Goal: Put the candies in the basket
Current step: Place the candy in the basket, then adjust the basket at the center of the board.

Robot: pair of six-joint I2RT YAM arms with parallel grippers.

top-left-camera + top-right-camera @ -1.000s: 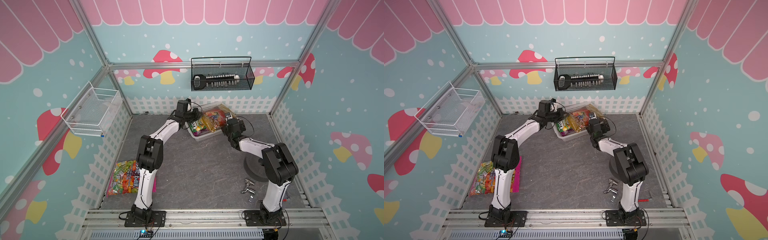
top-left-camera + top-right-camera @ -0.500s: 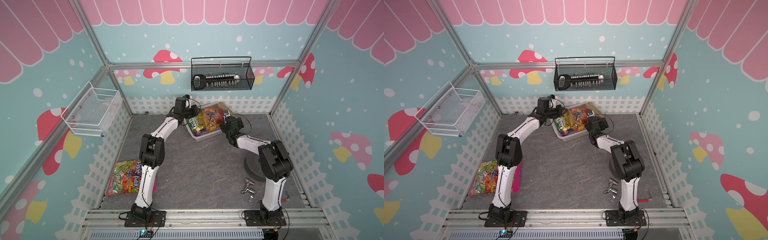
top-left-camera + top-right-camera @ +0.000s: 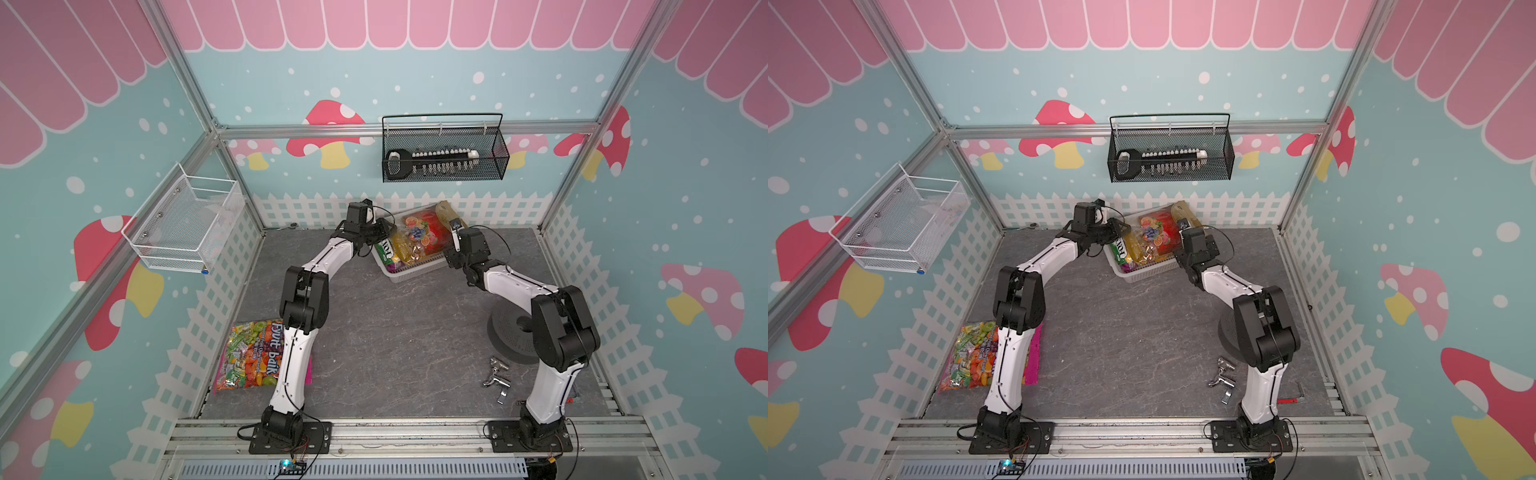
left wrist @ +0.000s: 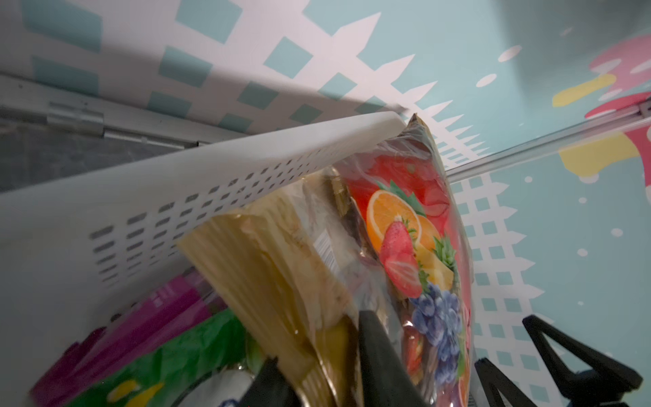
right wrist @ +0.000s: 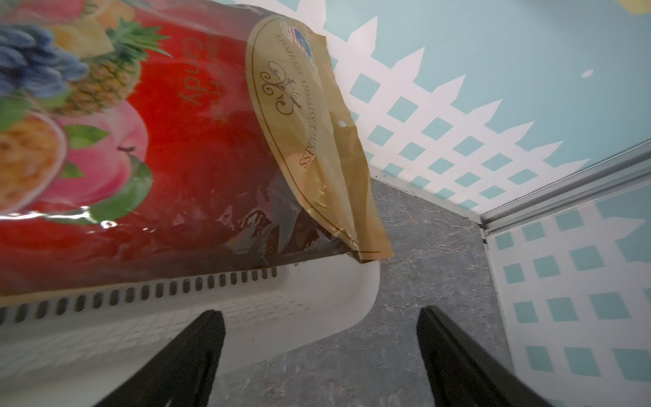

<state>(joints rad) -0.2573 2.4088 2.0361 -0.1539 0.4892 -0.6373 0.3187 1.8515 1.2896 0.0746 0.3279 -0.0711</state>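
Both top views: the basket [image 3: 409, 274] [image 3: 1142, 276] holds the red fruit bag [image 3: 426, 230], and 1 multicoloured bag [image 3: 249, 353] lies on the bench [image 3: 395, 332] well away from it.

Left wrist: the left tool [image 4: 320, 345] straddles the edge of a yellowish bag [image 4: 274, 267] inside the basket, can't tell if it's gripping.

Right wrist: the right tool [image 5: 320, 313] is wide apart and empty at the basket's corner.

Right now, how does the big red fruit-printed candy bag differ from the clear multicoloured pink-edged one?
The red fruit-printed bag rests in the white perforated plastic basket, its gold end poking over the rim. The clear multicoloured bag lies flat on the grey floor, outside the basket. The red bag is opaque print, while the clear bag shows its loose sweets. Both are large, glossy candy bags.
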